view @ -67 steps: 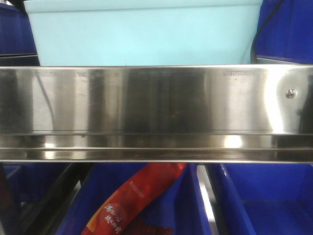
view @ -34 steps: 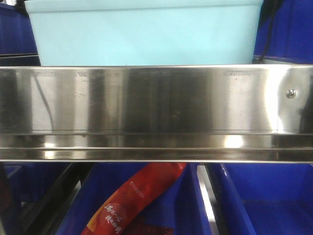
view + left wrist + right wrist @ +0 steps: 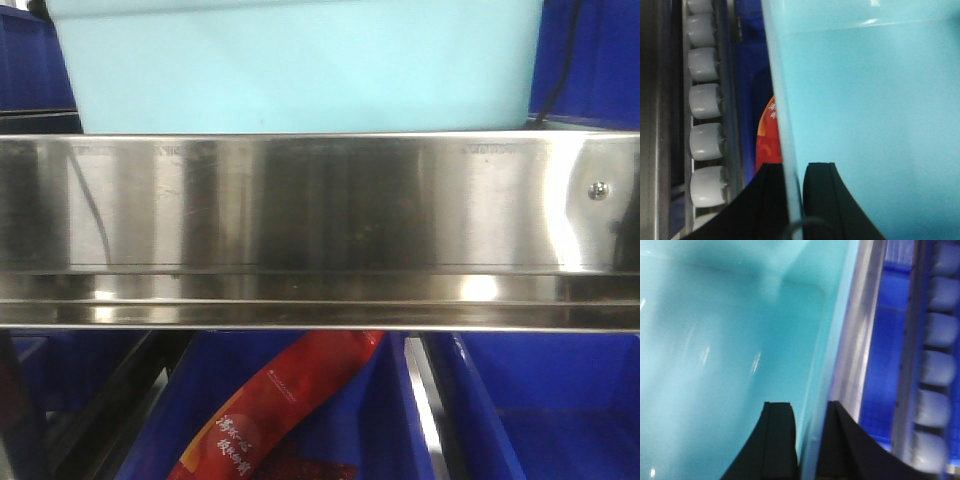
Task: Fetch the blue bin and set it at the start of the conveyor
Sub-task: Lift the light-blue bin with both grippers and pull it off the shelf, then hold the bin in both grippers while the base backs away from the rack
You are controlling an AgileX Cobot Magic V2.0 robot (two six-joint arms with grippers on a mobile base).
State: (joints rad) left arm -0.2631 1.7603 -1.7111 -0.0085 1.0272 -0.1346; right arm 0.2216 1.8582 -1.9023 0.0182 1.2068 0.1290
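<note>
Since a second ago the blue bin (image 3: 300,70) has risen slightly in the front view, and its top rim now almost leaves the frame.

The left gripper (image 3: 792,167) is clamped on the bin's side wall, with one black finger (image 3: 771,200) outside and one inside the tub. Just outside the outer finger a red packet (image 3: 767,135) shows in a dark blue bin (image 3: 750,75), and farther out runs a row of grey rollers (image 3: 705,100).

The right gripper (image 3: 807,405) grips the opposite wall in the same way. Outward from it are another dark blue bin (image 3: 885,365) and more rollers (image 3: 935,370).

In front of both grippers, a steel rail (image 3: 320,210) hides the bottom of the tub.
</note>
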